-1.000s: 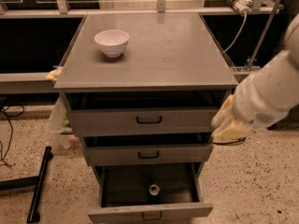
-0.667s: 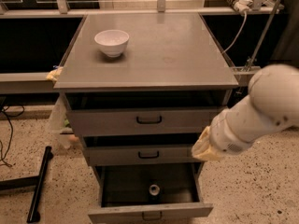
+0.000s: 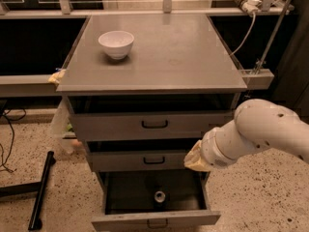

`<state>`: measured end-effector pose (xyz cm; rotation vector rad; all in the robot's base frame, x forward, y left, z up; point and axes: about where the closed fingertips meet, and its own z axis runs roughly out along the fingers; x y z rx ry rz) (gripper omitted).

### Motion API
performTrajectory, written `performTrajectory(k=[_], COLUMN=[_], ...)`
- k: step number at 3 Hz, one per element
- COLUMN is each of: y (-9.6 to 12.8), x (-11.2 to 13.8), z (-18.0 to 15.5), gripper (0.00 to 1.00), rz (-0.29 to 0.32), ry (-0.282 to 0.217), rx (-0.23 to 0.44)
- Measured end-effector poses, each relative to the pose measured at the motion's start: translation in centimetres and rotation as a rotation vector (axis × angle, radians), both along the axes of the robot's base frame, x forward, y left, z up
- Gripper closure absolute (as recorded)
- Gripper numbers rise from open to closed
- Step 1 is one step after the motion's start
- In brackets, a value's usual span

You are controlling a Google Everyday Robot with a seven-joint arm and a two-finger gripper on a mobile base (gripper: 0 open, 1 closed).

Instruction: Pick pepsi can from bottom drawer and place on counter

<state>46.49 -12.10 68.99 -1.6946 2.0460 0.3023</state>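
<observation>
At the far left, a black pole (image 3: 41, 190) lay on the speckled floor (image 3: 260, 202), and a crumpled clear bag (image 3: 60, 127) hung against the left side of the cabinet. A white bowl (image 3: 116, 43) stood upright on the counter (image 3: 183, 57), near its back left corner; nothing else rested on that grey top. Below the counter's front edge, the top drawer (image 3: 120, 125) and the middle drawer (image 3: 120, 161) each stood pulled out a little. The bottom drawer (image 3: 120, 221) was pulled out much farther, its dark inside open to view. The pepsi can (image 3: 160, 196) stood upright inside it, about midway between the left and right walls and nearer the front wall than the back, with only its round silver top plainly seen. The gripper (image 3: 194, 157) sat at the tip of a pale yellowish wrist cover, just beside the right end of the middle drawer's front and above the back right corner of the bottom drawer, well apart from the can. Whether it was clenched or released could not be told. The thick white arm (image 3: 260, 132) reached in from the right edge. A white cable (image 3: 244, 30) hung beyond the counter's back right corner.
</observation>
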Motion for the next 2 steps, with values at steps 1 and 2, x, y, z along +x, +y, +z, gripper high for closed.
performTrajectory(k=[1, 2], y=[-0.6, -0.9], x=[-0.4, 1.0], z=[-3.6, -10.9], gripper=[1.00, 1.00], rz=[0.022, 0.063], ry=[-0.012, -0.056], rx=[0.001, 0.041])
